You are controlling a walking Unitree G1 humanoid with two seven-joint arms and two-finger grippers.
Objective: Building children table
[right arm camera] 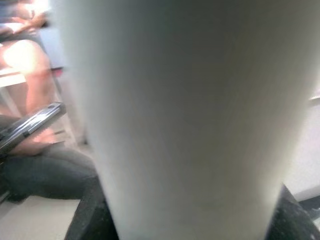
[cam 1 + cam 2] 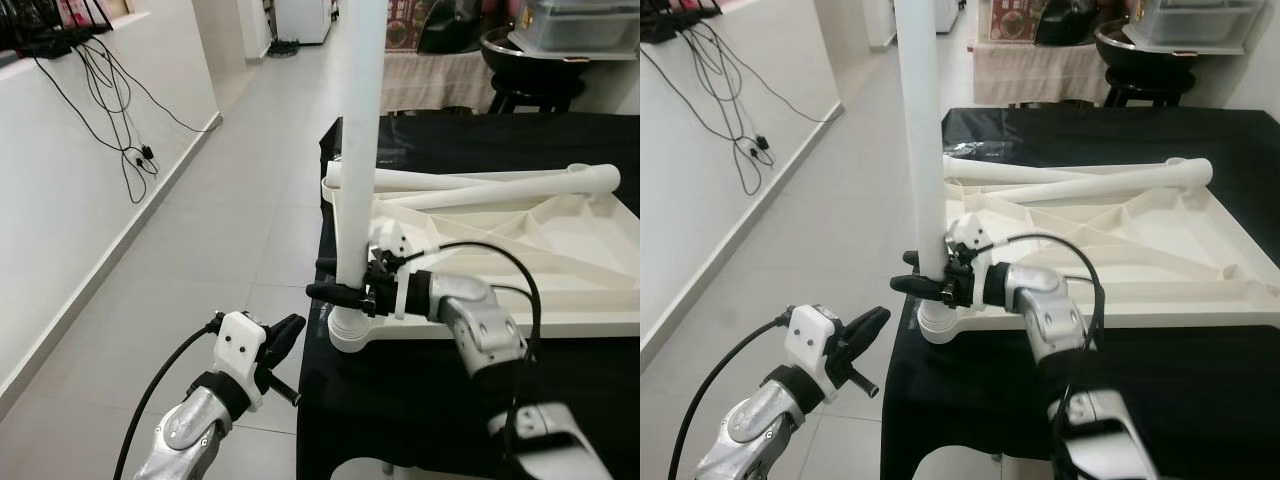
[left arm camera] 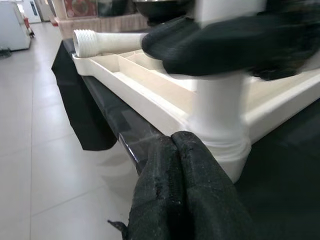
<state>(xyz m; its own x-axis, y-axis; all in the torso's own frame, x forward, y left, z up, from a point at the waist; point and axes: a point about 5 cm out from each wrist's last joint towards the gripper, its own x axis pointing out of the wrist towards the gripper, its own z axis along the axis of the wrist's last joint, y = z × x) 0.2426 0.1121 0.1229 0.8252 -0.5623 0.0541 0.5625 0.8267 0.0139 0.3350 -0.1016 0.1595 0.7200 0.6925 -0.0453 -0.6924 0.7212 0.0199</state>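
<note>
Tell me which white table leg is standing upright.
The leg gripped by the right gripper, standing in the tabletop's near-left corner socket. The other legs lie flat across the tabletop.

Grey tiled floor (image 2: 200, 250); white wall (image 2: 60, 190), dangling black cables (image 2: 110, 90); black-draped table (image 2: 500, 135).

A lived-in home, seen down a tiled hallway.

Pale floor tiles (image 2: 240, 190) run beside a white wall with loose black cables (image 2: 110, 90) hanging from a ledge. Beyond the black-covered bench (image 2: 480, 140), a cloth-draped table (image 2: 435, 75), a dark stool (image 2: 530, 95), a storage tub (image 2: 580, 25) and a white fridge (image 2: 305, 20) stand.
</note>
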